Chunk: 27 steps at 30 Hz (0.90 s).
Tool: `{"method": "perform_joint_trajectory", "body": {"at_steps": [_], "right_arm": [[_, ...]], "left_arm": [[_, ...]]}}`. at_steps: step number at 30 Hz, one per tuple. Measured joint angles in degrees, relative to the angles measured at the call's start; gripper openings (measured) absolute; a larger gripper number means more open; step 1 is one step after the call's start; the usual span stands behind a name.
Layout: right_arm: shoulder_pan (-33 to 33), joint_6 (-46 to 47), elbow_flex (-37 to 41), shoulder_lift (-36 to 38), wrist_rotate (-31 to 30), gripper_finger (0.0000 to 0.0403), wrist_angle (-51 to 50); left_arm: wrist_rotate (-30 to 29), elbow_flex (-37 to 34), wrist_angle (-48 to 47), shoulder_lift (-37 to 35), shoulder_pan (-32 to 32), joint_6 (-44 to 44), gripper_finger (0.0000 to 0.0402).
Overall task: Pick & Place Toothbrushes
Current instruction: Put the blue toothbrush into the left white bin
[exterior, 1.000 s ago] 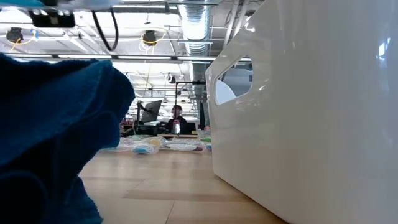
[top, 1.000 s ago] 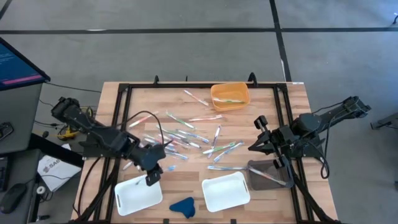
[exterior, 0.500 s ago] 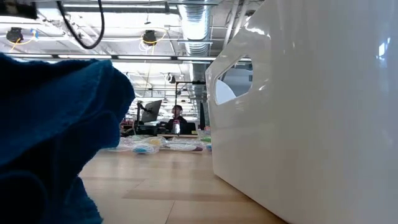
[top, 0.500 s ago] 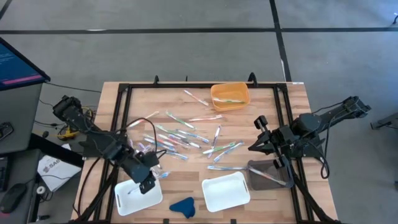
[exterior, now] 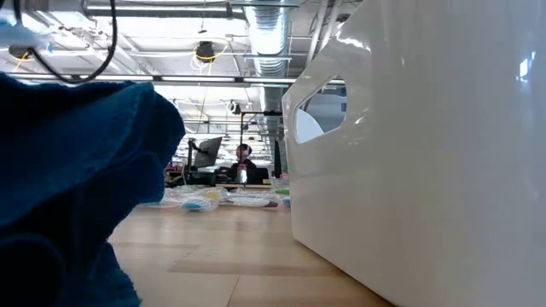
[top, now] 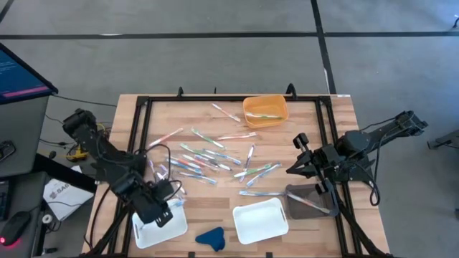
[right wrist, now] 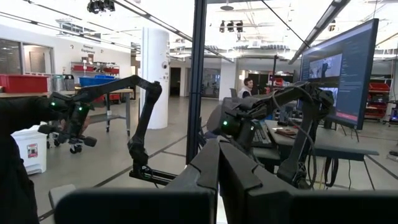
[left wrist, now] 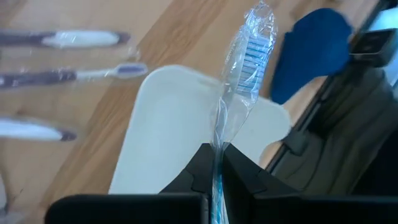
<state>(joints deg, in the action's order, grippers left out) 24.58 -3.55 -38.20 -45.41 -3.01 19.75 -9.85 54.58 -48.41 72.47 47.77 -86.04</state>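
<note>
Mostly hidden in the low view, the table is blocked by a blue cloth [exterior: 77, 188] pressed close on one side and the wall of a white tray [exterior: 426, 153] on the other; only a strip of wood and a far heap of toothbrushes [exterior: 213, 198] show between them, with a seated person [exterior: 243, 166] small in the room behind.

From above, the left gripper [top: 159, 213] sits over the near-left white tray [top: 176, 228], its fingertips lost under the arm's own body. The left wrist view settles it: the fingers [left wrist: 239, 174] are clamped on a wrapped toothbrush [left wrist: 239, 93] with a blue-and-white head, held above the tray's bare floor [left wrist: 168, 130]. Three more wrapped brushes [left wrist: 68, 74] lie on the wood beside the tray.

The right gripper [top: 297, 167] hangs above the table's right side near a grey tray [top: 310, 203] holding what looks like a single brush, though that is hard to make out. Its fingers [right wrist: 239, 174] are pressed together on nothing.

The loose toothbrushes [top: 211, 158] are scattered across the middle of the butcher-block table [top: 337, 107], which carries a black frame. An orange bin [top: 265, 111] at the far edge holds a brush or two. Around it lies grey concrete floor; a monitor [top: 21, 72] at the far left shows text too small to read.
</note>
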Motion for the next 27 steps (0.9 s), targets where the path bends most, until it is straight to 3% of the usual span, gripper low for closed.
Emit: {"method": "perform_joint_trajectory", "body": {"at_steps": [13, 27], "right_arm": [[0.0, 0.0, 0.0, 0.0, 0.0, 0.0, 0.0], [0.0, 0.0, 0.0, 0.0, 0.0, 0.0, 0.0]], "left_arm": [[-0.5, -5.3, 0.3, 0.0, 4.7, -8.7, 0.0006], [1.0, -7.6, 3.4, 2.1, 4.8, -9.0, 0.0006]]}}
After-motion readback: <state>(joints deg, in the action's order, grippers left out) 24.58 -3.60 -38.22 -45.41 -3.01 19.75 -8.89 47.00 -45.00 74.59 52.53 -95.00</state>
